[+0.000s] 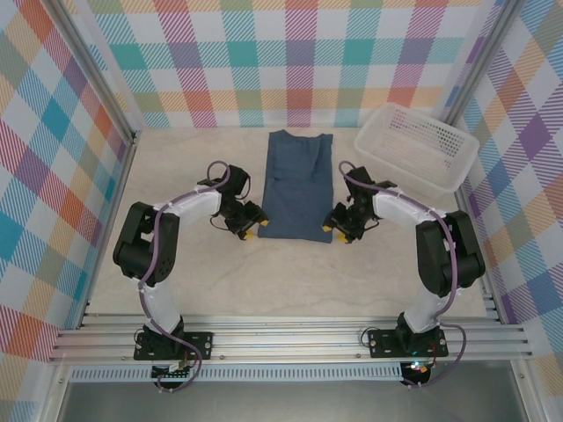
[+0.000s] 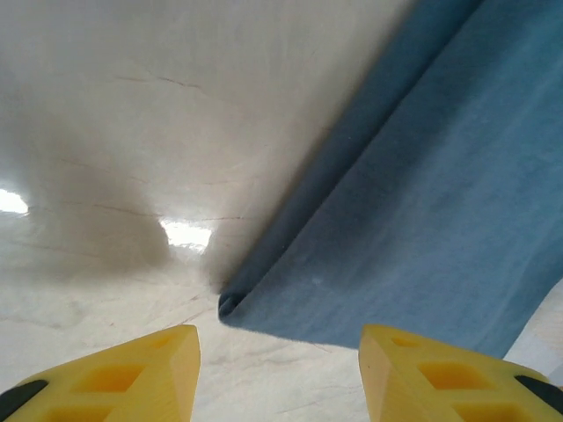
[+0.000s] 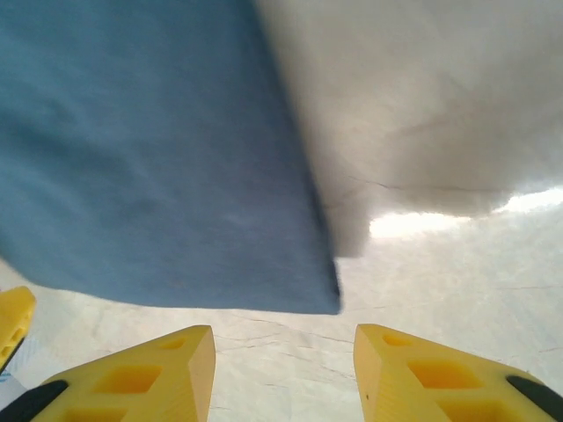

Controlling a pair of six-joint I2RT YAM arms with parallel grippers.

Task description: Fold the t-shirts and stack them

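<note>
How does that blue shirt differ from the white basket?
The dark blue folded cotton t-shirt is soft and lies flat; the white mesh plastic basket is rigid, with raised walls. The t-shirt lies mid-table; the basket stands at the far right corner. The t-shirt is solid cloth; the basket is full of holes. Both rest on the table.

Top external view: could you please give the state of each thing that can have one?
t-shirt: folded into a long strip, lying flat.
basket: upright, empty.
left hand: open, holding nothing, at the shirt's near left corner.
right hand: open, holding nothing, at its near right corner.
</note>
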